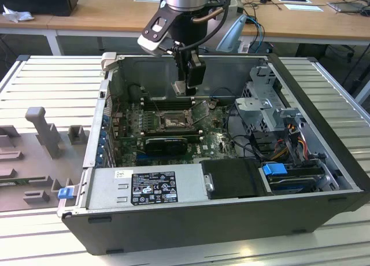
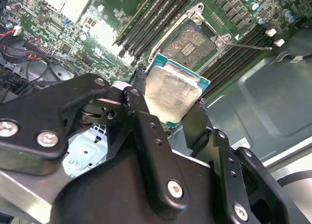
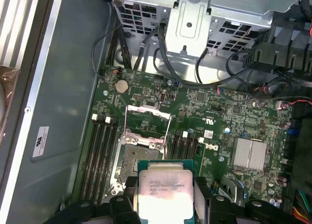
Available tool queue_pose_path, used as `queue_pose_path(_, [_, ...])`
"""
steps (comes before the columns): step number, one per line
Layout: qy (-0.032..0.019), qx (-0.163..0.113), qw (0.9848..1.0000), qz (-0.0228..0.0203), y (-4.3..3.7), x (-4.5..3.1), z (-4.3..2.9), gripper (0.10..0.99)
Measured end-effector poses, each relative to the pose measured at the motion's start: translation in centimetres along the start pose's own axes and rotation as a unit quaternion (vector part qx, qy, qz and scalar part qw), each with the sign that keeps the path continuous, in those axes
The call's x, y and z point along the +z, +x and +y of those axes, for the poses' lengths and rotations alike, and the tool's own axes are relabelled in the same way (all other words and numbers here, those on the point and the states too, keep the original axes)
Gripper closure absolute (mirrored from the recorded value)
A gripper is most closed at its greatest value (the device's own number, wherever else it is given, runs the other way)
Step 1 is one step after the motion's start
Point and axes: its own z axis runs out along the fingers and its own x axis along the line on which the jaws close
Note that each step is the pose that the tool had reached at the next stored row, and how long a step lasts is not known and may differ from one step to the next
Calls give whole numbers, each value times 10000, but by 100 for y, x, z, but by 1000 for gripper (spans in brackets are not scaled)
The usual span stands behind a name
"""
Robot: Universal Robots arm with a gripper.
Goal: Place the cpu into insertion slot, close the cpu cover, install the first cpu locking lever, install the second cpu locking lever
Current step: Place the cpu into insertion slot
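The cpu (image 3: 165, 191), a flat square chip with a pale metal top and green rim, is clamped by its edges in the gripper (image 2: 170, 95), above the slot's (image 3: 140, 158) edge and unseated. The slot lies bare, its centre dark. The cover (image 3: 148, 113), a silver frame, stands swung open at the slot's side away from the cpu.
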Motion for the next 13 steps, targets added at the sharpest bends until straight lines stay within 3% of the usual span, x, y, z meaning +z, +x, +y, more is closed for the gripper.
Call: queue_pose_path(13, [0, 31, 10000, -3, 0, 33, -4, 545])
